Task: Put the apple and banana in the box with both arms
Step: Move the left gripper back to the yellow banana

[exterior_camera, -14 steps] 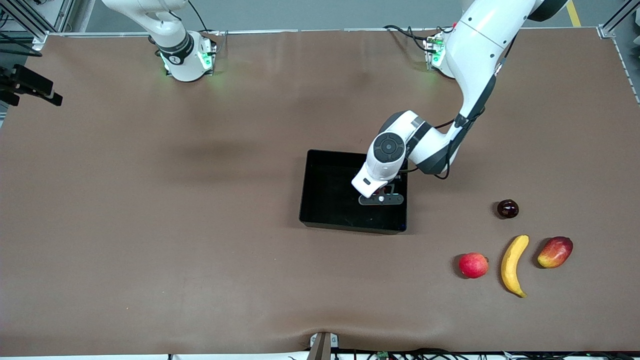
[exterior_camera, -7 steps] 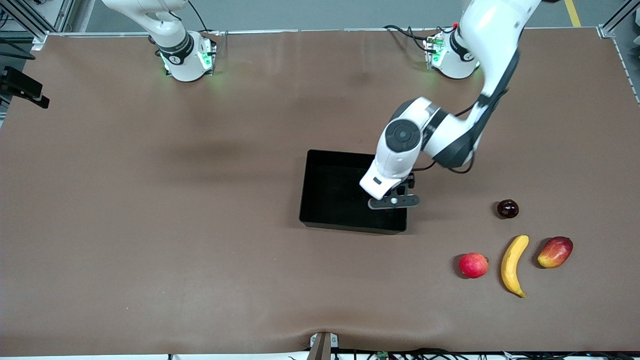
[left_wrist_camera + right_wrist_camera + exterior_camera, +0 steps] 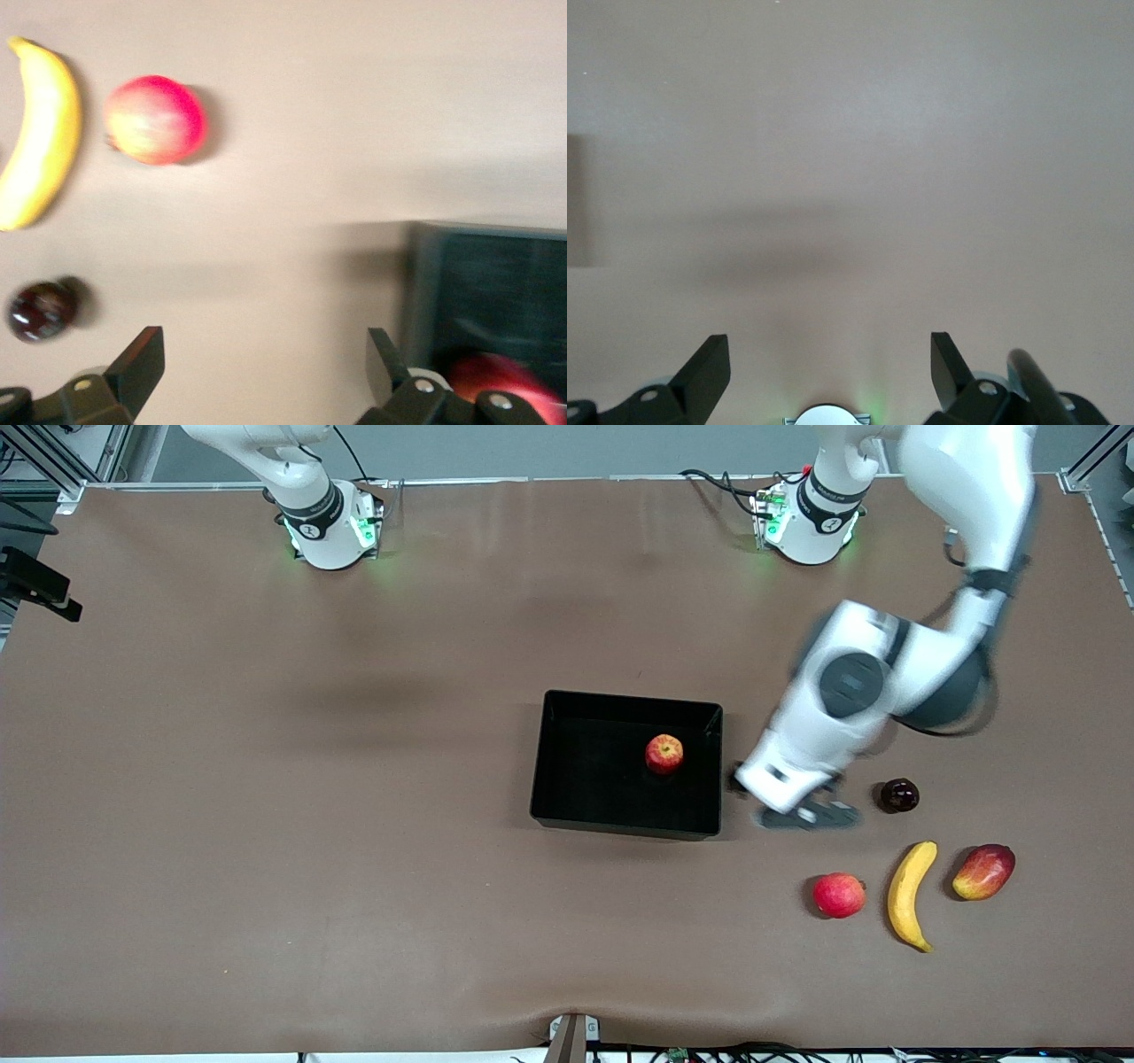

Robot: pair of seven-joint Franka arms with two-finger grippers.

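The apple (image 3: 664, 754) lies inside the black box (image 3: 567, 779), toward the wall at the left arm's end; the left wrist view also catches the apple (image 3: 505, 390) and the box (image 3: 496, 283). The banana (image 3: 911, 895) rests on the table toward the left arm's end, nearer the front camera than the box, and the banana (image 3: 40, 133) shows in the left wrist view too. My left gripper (image 3: 802, 815) hangs open and empty over bare table just outside the box. Its jaws (image 3: 266, 363) stand wide apart. My right gripper (image 3: 830, 367) waits open above the table near its own base.
A pinkish-red round fruit (image 3: 839, 895) lies beside the banana, on the box's side of it. A red-yellow mango (image 3: 983, 871) lies on the banana's other flank. A dark round fruit (image 3: 899, 795) sits close to the left gripper. The brown mat (image 3: 310, 824) covers the table.
The left gripper opened over the box, left the apple in it, and swung out past the box wall toward the left arm's end. The right arm drifted slightly.
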